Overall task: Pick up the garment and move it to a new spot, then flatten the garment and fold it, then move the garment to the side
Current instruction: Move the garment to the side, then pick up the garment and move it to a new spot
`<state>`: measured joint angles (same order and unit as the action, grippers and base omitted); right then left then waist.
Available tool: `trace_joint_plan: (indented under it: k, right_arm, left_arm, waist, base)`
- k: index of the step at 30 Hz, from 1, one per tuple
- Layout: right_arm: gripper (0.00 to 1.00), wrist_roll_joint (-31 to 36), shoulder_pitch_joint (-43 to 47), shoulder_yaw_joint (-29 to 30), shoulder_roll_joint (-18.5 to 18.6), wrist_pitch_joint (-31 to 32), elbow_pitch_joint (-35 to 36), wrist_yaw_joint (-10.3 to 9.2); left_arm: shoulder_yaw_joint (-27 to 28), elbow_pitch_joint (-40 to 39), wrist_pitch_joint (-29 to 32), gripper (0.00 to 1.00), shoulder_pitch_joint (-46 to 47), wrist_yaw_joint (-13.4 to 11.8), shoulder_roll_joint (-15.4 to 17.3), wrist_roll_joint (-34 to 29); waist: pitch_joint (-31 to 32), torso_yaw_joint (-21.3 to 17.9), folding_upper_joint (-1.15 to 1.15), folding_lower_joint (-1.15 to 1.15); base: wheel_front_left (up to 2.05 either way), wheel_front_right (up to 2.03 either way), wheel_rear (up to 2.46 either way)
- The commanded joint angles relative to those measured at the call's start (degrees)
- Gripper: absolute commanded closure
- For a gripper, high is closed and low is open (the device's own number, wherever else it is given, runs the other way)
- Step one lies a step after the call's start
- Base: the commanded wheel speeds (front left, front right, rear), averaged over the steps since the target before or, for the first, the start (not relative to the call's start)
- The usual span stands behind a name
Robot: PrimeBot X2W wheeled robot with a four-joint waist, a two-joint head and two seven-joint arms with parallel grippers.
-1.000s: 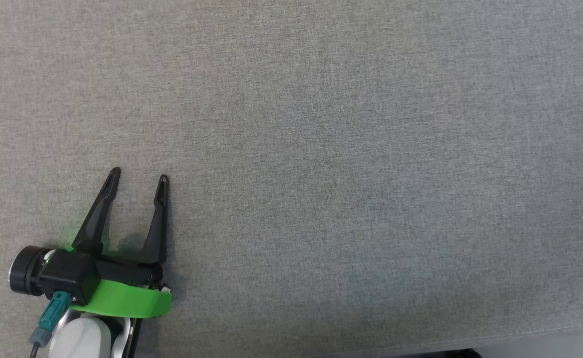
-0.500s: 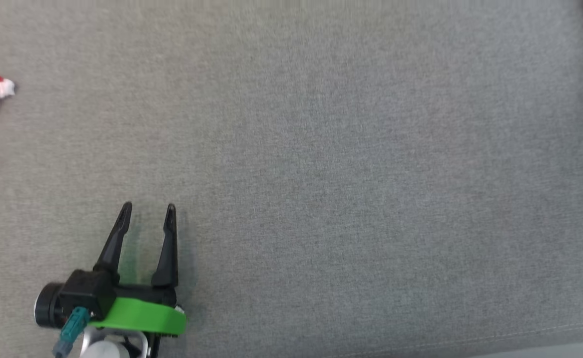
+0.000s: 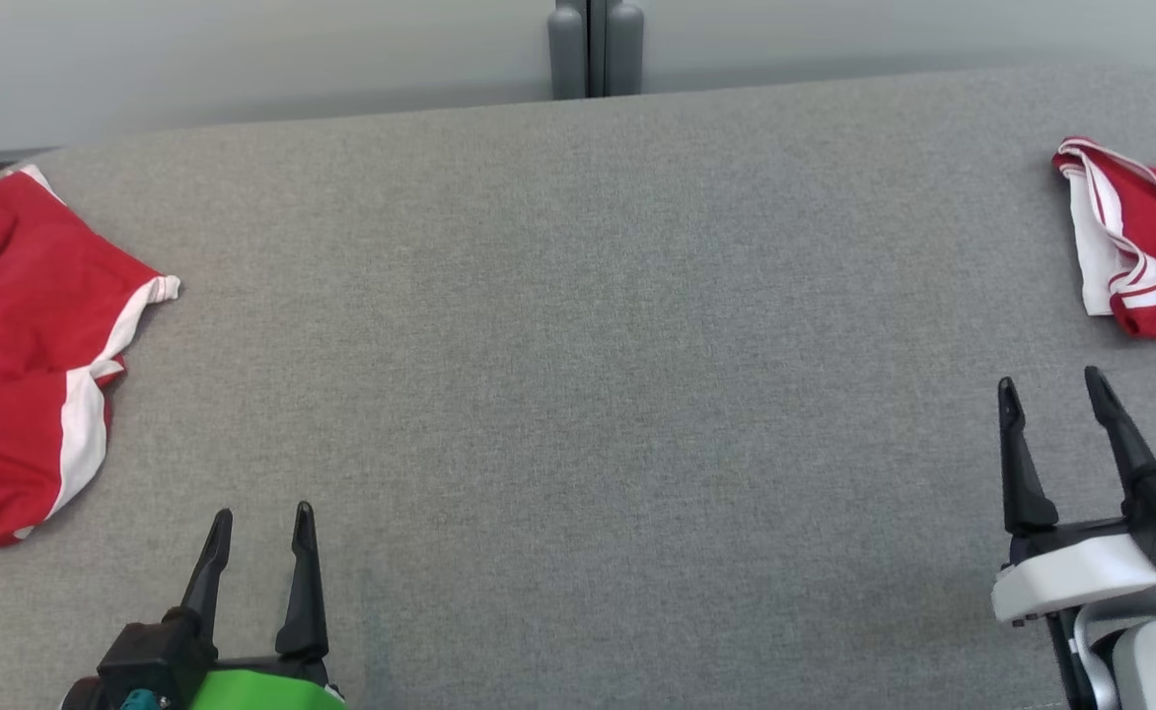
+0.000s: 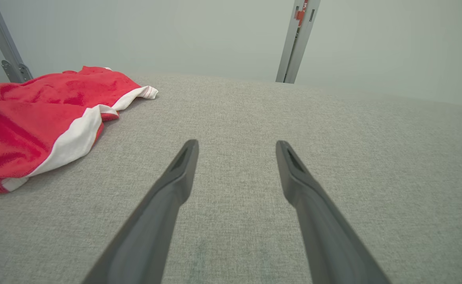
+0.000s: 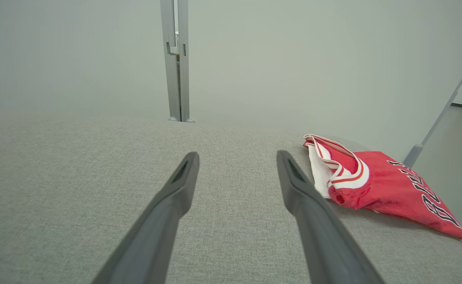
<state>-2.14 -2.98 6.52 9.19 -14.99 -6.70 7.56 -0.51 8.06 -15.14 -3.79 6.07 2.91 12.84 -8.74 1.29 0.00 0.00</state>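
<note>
At the far left of the grey padded table [image 3: 578, 325] lies a rumpled red garment [image 3: 16, 355] with white trim, spread loosely and running off the head view's left edge. The left gripper [image 3: 263, 510] hovers near the table's front edge, below and to the right of that garment and apart from it. Its two dark fingers are spread with nothing between them (in the left wrist view bare grey cloth shows in the gap, with the garment off to the upper left). A grey post [image 3: 595, 49] stands behind the table's far edge, near the middle. Farther right, the right gripper [image 3: 1048, 378] likewise has its fingers spread and empty. The folded red jersey [image 3: 1145, 247], white-striped at the collar and lettered in dark print, lies by the table's right edge. It is just beyond the right gripper's fingertips and slightly to their right, near but not touching.
</note>
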Motion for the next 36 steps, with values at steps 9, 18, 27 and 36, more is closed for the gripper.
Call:
trace_joint_plan:
  k: [9,18,27,36]
  right_arm:
    - [0.0,-0.81,9.17,-2.97,-3.86,-0.2,0.09,-0.12]
    - [0.0,-0.41,10.88,-2.98,-5.79,-0.21,-2.25,-0.12]
    - [0.0,-0.77,10.4,-3.43,-6.21,-0.22,-2.49,-0.12]
    - [0.0,-3.01,11.12,-5.36,-6.25,-0.22,-3.22,-0.13]
  left_arm:
    - [-0.6,0.28,0.02,0.0,-4.25,-1.53,0.04,-0.04]
    - [-1.7,-0.1,0.02,0.0,-3.74,-1.31,0.04,0.06]
    - [-2.15,0.17,0.02,0.0,-2.9,-1.0,0.04,0.0]
    - [-2.88,0.48,0.02,0.0,-3.2,-1.1,0.05,-0.6]
  waist:
    - [9.43,2.52,0.0,0.0]
    - [9.54,3.35,0.0,0.0]
    - [9.32,4.31,0.0,0.0]
    - [10.3,14.01,0.0,0.0]
  base:
    - [0.0,0.0,0.0]
    - [0.0,0.0,0.0]
    - [0.0,0.0,0.0]
    - [0.0,0.0,0.0]
